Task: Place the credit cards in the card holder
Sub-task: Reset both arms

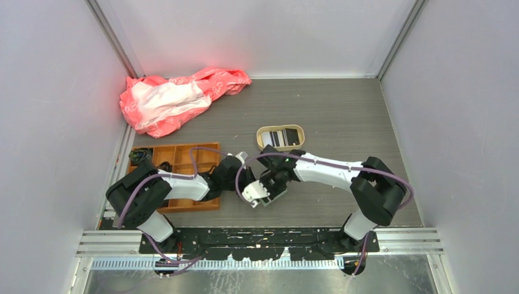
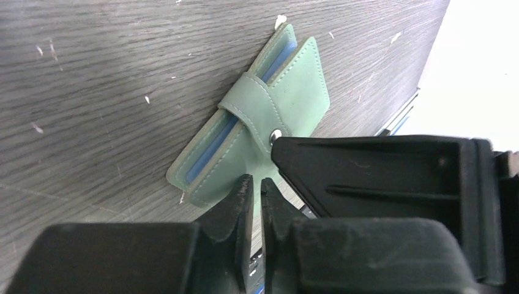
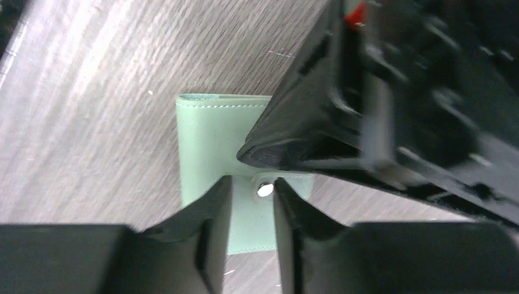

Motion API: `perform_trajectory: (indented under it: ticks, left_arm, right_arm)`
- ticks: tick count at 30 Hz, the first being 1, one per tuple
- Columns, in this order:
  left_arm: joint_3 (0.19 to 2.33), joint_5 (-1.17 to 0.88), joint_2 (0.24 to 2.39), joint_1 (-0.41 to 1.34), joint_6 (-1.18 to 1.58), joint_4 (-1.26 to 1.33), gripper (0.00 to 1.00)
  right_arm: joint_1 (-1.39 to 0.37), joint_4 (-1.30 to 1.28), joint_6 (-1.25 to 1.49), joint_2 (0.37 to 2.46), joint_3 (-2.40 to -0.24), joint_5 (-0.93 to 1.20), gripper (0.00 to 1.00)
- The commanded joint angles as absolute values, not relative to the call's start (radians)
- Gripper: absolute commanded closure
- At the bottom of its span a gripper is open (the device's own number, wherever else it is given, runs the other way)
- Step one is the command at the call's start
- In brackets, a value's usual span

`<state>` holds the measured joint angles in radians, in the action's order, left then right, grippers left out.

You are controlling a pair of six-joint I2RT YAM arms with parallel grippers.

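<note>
Grey table [image 1: 343, 116]: card holder [image 2: 294, 86], beige tray [image 1: 280, 127], orange tray [image 1: 174, 158], pink bag [image 1: 177, 98]

A grey wood-grain desk [image 1: 343, 116] fills the frame, enclosed by pale walls [image 1: 55, 92]. At upper left, a crumpled pink-and-white plastic bag [image 1: 177, 98] lies in the corner. At middle left sits an orange compartment tray [image 1: 182, 154], partly hidden. Near the centre, a small beige round-cornered tray [image 1: 280, 127] rests well apart from the bag.

from above, the card holder [image 2: 269, 116] cannot be made out beneath the left end effector [image 2: 254, 190] and right end effector [image 3: 252, 199]. in the right wrist view the left one, blurred, covers its right part. the credit cards [image 1: 284, 138] in the beige tray [image 1: 280, 127] are too small to count.
</note>
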<state>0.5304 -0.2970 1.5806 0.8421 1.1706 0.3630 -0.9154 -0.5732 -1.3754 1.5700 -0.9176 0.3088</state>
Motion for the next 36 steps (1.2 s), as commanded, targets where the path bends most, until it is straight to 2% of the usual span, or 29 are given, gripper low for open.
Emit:
perform_trajectory:
  ticks: [1,3,7,10,14,16,17,19,21,24,28,36]
  left_arm:
    - [0.563,-0.237,1.493,0.832,1.116,0.261,0.85]
    - [0.579,-0.218,1.448,0.819,1.089,0.21,0.82]
    - [0.612,-0.201,1.342,0.786,1.023,0.119,0.79]
    - [0.663,-0.183,1.249,0.769,0.936,0.014,0.78]
    - [0.816,-0.1,1.108,0.76,0.702,-0.249,0.75]
    - [0.9,0.007,1.029,0.755,0.598,-0.347,0.51]
    - [0.946,0.065,0.994,0.753,0.561,-0.376,0.39]
    - [0.995,0.149,0.932,0.743,0.506,-0.405,0.14]
    - [1.043,0.176,0.891,0.718,0.476,-0.428,0.07]
    - [1.147,0.16,0.88,0.684,0.458,-0.511,0.04]
    - [1.263,0.146,0.886,0.68,0.446,-0.606,0.04]
    - [1.382,0.135,0.871,0.678,0.449,-0.698,0.04]
  right_arm:
    - [-0.821,-0.786,-1.195,1.587,-1.096,0.508,0.57]
    - [-0.773,-0.85,-1.179,1.579,-1.163,0.529,0.51]
    - [-0.69,-0.982,-1.171,1.534,-1.233,0.53,0.45]
    - [-0.64,-1.012,-1.024,1.486,-1.283,0.477,0.36]
    - [-0.526,-0.979,-0.688,1.441,-1.427,0.337,0.18]
    - [-0.405,-0.986,-0.522,1.457,-1.548,0.323,0.04]
    - [-0.337,-0.996,-0.456,1.47,-1.617,0.344,0.01]
    - [-0.19,-0.98,-0.327,1.485,-1.724,0.427,0.0]
    - [-0.081,-0.919,-0.185,1.482,-1.791,0.419,0.0]
    - [-0.017,-0.82,-0.043,1.444,-1.822,0.299,0.01]
    - [-0.013,-0.878,-0.071,1.404,-1.908,0.249,0.01]
    - [0.016,-0.9,0.243,1.348,-1.952,0.089,0.0]
